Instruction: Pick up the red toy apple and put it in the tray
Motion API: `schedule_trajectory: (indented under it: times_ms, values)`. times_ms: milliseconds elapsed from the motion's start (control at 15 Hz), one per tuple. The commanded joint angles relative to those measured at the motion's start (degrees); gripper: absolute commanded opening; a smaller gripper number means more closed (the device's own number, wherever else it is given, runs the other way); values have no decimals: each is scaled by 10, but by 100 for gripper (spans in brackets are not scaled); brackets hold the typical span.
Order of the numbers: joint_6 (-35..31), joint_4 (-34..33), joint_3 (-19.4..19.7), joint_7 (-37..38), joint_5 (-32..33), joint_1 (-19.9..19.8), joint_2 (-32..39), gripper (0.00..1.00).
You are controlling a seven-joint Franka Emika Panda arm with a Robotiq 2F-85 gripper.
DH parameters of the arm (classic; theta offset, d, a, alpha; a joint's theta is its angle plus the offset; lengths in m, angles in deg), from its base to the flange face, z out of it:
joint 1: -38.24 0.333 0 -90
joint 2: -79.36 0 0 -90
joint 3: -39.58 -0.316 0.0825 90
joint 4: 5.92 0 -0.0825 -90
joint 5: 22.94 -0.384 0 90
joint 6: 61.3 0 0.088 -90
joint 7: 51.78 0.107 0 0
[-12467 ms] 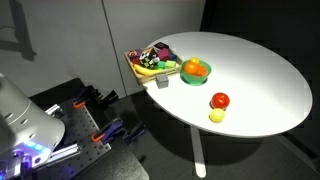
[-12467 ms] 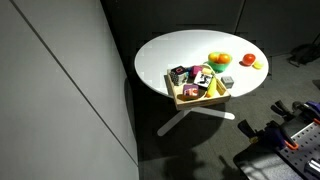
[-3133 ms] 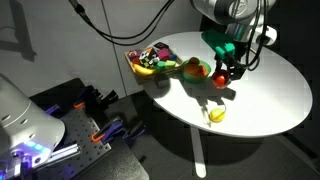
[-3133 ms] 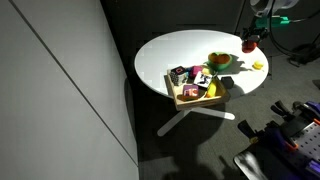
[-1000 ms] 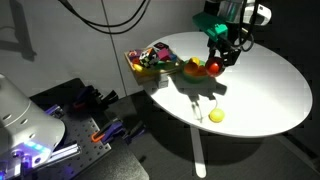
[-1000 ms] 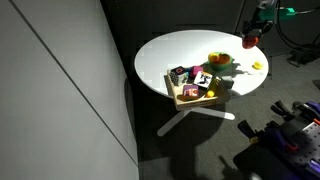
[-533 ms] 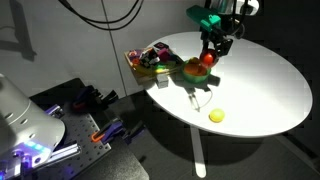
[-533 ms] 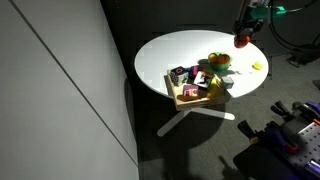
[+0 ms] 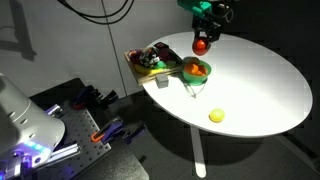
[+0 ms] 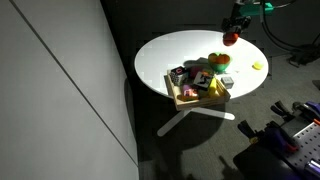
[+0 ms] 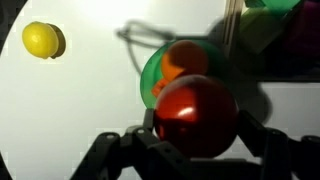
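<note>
Fingers (image 11: 262, 141) have lifted the red toy apple (image 11: 197, 118) nearer the tray (image 9: 133, 61).

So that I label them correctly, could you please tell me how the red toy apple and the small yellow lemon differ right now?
The red toy apple is glossy red, the yellow lemon yellow. The apple is held aloft in the pincer; the lemon rests on the white table. Both are roundish.
</note>
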Motion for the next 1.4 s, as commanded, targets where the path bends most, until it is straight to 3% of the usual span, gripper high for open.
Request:
schedule_trajectory:
  times_ms: [0,467,1333]
  values:
    - [24,-18,-13,10,10,10,-6,57]
    - [56,-41,-33,22,8,36,10,57]
    - [-3,-35,-42,78,3,69,64,57]
